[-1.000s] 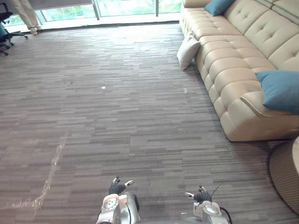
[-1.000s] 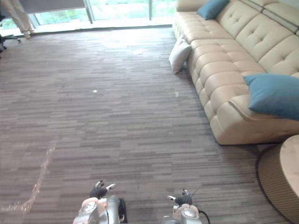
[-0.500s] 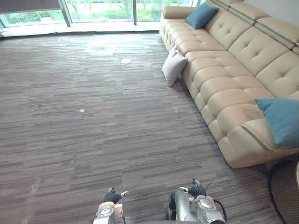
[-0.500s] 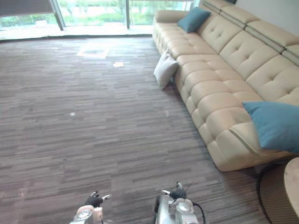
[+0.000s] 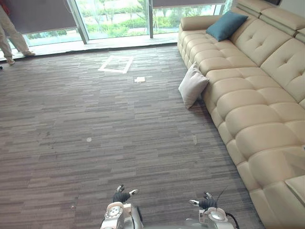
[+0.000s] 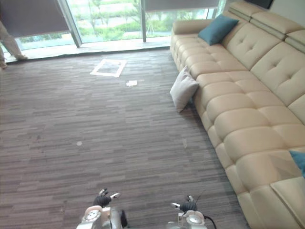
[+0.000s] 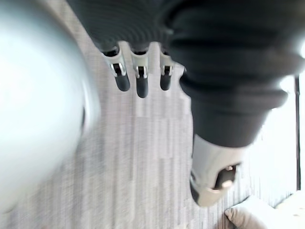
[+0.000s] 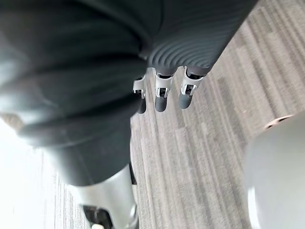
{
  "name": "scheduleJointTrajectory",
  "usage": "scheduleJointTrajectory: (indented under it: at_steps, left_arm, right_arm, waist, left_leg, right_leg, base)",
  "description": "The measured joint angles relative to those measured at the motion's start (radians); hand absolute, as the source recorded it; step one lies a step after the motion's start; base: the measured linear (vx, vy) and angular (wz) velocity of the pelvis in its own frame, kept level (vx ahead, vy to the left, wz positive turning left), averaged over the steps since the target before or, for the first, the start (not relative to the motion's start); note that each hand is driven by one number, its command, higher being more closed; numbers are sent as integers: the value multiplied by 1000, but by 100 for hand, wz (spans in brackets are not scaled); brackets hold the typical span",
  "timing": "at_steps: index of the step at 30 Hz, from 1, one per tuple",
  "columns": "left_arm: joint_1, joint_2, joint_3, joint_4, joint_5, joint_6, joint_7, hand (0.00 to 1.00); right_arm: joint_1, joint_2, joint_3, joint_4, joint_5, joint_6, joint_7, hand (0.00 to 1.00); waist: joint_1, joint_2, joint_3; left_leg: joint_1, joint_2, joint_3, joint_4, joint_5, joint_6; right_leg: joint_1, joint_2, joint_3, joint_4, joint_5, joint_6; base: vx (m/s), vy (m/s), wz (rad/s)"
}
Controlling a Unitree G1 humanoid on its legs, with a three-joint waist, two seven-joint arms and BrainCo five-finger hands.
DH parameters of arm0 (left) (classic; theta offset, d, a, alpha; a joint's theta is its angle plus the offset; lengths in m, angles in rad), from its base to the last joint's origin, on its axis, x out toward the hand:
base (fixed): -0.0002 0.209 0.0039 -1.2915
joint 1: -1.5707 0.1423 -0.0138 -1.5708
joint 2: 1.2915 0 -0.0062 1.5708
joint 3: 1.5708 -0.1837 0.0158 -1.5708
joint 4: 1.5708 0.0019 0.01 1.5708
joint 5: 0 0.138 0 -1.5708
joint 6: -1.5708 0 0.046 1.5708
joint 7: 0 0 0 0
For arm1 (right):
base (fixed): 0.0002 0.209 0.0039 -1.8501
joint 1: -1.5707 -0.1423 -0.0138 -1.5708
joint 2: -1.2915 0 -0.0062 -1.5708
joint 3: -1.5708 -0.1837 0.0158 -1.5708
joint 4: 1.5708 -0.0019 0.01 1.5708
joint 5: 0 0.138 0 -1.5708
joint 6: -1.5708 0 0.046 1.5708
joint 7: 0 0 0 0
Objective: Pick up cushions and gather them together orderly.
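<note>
The pale grey square fabric cushion (image 5: 193, 85) stands on edge on the grey striped carpet (image 5: 95, 124), leaning against the front of the long beige tufted leather sofa (image 5: 248, 95). A teal square cushion (image 5: 227, 25) sits at the sofa's far end by the armrest, and a corner of another teal cushion (image 6: 299, 162) shows at the near end. The left hand (image 5: 121, 195) and right hand (image 5: 206, 202) hang low, well apart from every cushion, fingers loosely straight and holding nothing. The step in hand looks like the approach. It would go best by walking up square to the pale cushion, stopping close beside it, then taking it by both sides so it lifts clear of the sofa front without dragging.
</note>
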Motion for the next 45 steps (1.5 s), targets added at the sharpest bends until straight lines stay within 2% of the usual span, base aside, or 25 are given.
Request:
scheduleJointTrajectory:
  at_steps: [1, 2, 4, 7, 8, 9, 10, 12, 15, 17, 19, 21, 23, 24, 25, 27, 29, 31, 33, 35, 37, 38, 41, 43, 45]
  left_arm:
    - [-2, 10, -4, -1, -9, -2, 2, 0]
    - [-4, 15, -11, 2, -12, -3, 4, 0]
    - [-19, 54, -32, 22, -15, 0, 8, 0]
    - [-16, 77, -31, 33, -16, 4, 14, 0]
    - [-17, 93, -35, 54, -16, 7, 16, 0]
    - [-16, 97, -35, 65, -16, 10, 18, 0]
    - [-15, 99, -34, 68, -15, 12, 19, 0]
    - [-3, 92, -33, 80, -14, 22, 27, 0]
    - [-7, 88, -34, 110, -14, 28, 26, 0]
    - [-11, 80, -34, 118, -13, 29, 26, 0]
    - [-3, 69, -33, 102, -7, 27, 25, 0]
    - [4, 55, -23, 97, -6, 27, 26, 0]
    - [12, 20, -22, 99, -6, 27, 25, 0]
    - [18, 7, -20, 99, -5, 27, 25, 0]
    - [15, -2, 2, 93, -6, 28, 22, 0]
    - [19, -18, 38, 67, -6, 28, 23, 0]
    - [24, -13, 57, 35, -6, 28, 23, 0]
    - [25, -6, 55, 6, -6, 22, 25, 0]
    - [22, -3, 53, -1, -7, 8, 26, 0]
    - [22, 11, 47, 1, -17, 4, 30, 0]
    - [38, 25, 43, 9, -23, 3, 35, 0]
    - [39, 54, 44, 12, -27, 5, 36, 0]
    - [32, 77, 44, 22, -33, 7, 35, 0]
    - [23, 92, 37, 50, -33, 13, 35, 0]
    - [20, 91, 23, 65, -24, 20, 36, 0]
  right_arm:
    - [-1, 1, 2, 19, 0, -2, -5, 0]
    - [-2, -4, 4, 29, 0, -3, -6, 0]
    - [-12, 12, 2, 62, -3, -6, -6, 0]
    - [7, 29, 1, 63, -12, -6, -3, 0]
    - [3, 26, 2, 71, -13, -7, 3, 0]
    - [4, 24, 1, 66, -15, -8, 5, 0]
    - [4, 23, 1, 63, -17, -8, 6, 0]
    - [4, 13, 1, 41, -29, -14, 11, 0]
    - [-7, 13, -15, 0, -24, -32, 13, 0]
    - [-1, 20, -37, -26, -17, -35, 14, 0]
    - [1, 20, -38, -28, -15, -30, 14, 0]
    - [0, 16, -39, -34, -10, -29, 15, 0]
    - [0, 5, -38, -53, -13, -28, 17, 0]
    - [0, -14, -38, -60, -12, -24, 20, 0]
    - [0, -21, -38, -61, -11, -18, 19, 0]
    - [1, -27, -30, -59, -10, -9, 16, 0]
    - [9, -16, -26, -45, 1, -3, 11, 0]
    - [20, -5, -20, -27, 14, 0, 10, 0]
    - [11, -10, -21, -4, 20, 2, 3, 0]
    - [2, -10, -29, 25, 20, 1, 1, 0]
    - [15, -11, -22, 36, 21, 0, -5, 0]
    - [21, 10, -18, 36, 21, 0, -7, 0]
    - [44, 33, -28, 30, 21, 0, -8, 0]
    - [43, 45, -27, 16, 7, 0, -5, 0]
    - [41, 28, -26, 2, -1, -11, 0, 0]
  waist:
    - [18, -7, 0]
    - [25, -11, -1]
    - [18, -46, -9]
    - [26, -93, -26]
    - [16, -110, -17]
    - [9, -108, -13]
    - [8, -105, -11]
    - [-3, -85, -14]
    - [-19, -69, -4]
    - [-33, -66, -1]
    - [-32, -76, -5]
    - [-40, -78, -10]
    - [-38, -21, -26]
    - [-43, 12, -31]
    - [-46, 30, -23]
    - [-44, 47, -11]
    - [-29, 34, 0]
    - [-18, 2, -6]
    - [-7, 2, -5]
    - [-2, -3, -1]
    - [24, -15, -5]
    - [22, -41, -20]
    - [20, -92, -32]
    - [21, -105, -31]
    - [13, -90, -18]
  left_leg:
    - [2, -20, -13, -80, 152, -15]
    - [3, -27, -10, -71, 176, 2]
    - [-13, -52, 0, 20, 82, 67]
    - [43, -97, 30, 25, 6, 97]
    - [130, -136, 41, 1, -43, 111]
    - [186, -152, 45, -20, -66, 119]
    - [217, -159, 46, -32, -77, 119]
    - [362, -161, 49, -106, -117, 118]
    - [513, -152, 42, -220, -126, 117]
    - [566, -138, 18, -252, -127, 117]
    - [664, -151, -10, -312, -135, 109]
    - [726, -156, -49, -318, -153, 96]
    - [717, -119, -82, -226, -151, 94]
    - [648, -83, -123, -49, -133, 45]
    - [561, -46, -158, 176, -46, -87]
    - [436, 26, -145, 478, 24, -171]
    - [335, 106, -46, 642, -44, -89]
    - [175, 88, 22, 520, -119, -11]
    - [88, 31, -6, 289, -126, 2]
    - [52, -22, -61, 27, -64, -13]
    - [78, -60, -95, -72, 141, 1]
    - [72, -79, -80, -53, 86, 10]
    - [62, -86, -31, 29, -4, 48]
    - [167, -98, 45, 11, -65, 74]
    - [312, -107, 84, -44, -98, 83]
  right_leg:
    - [35, -12, 35, -32, -17, 19]
    - [49, -11, 61, -46, -18, 19]
    - [46, -49, 144, -40, 59, 37]
    - [-38, -87, 218, 202, 99, 99]
    - [-134, -109, 250, 481, 248, 180]
    - [-187, -122, 253, 618, 342, 202]
    - [-216, -126, 248, 684, 338, 200]
    - [-352, -117, 175, 856, 223, 124]
    - [-523, -88, 33, 723, 105, 59]
    - [-562, -80, -53, 490, 103, 42]
    - [-560, -76, -100, 137, 218, 35]
    - [-572, -73, -57, 182, 310, -10]
    - [-594, -66, -58, 320, 212, -26]
    - [-576, -64, -88, 358, 150, -43]
    - [-524, -43, -99, 355, 105, -48]
    - [-423, -2, -103, 308, 68, -60]
    - [-284, 28, -110, 226, 53, -76]
    - [-140, 33, -89, 89, 52, -66]
    - [-74, 27, -55, 26, 50, -56]
    - [-21, 10, -15, -7, 32, -23]
    - [31, -3, 77, -27, -5, 30]
    - [34, -36, 109, -31, -8, 35]
    - [-34, -70, 184, 92, 14, 62]
    - [-189, -104, 228, 467, 125, 125]
    - [-307, -134, 169, 727, 131, 125]
  base:
    - [690, 263, -71]
    - [592, 246, -49]
    - [615, 290, -11]
    - [635, 323, -7]
    - [545, 208, 7]
    - [538, 195, 3]
    - [410, 131, -6]
    - [453, 97, -10]
    - [650, 51, 14]
    - [491, -76, 55]
    - [618, -159, 72]
    - [681, -203, 52]
    - [640, -228, 29]
    - [622, -238, 16]
    - [621, -232, 15]
    - [605, -186, 1]
    - [660, -165, -21]
    - [540, -85, -25]
    - [528, 69, -54]
    - [418, 126, -70]
    - [552, 261, -103]
    - [631, 290, -89]
    - [496, 263, -44]
    - [513, 239, -68]
    - [484, 175, -67]
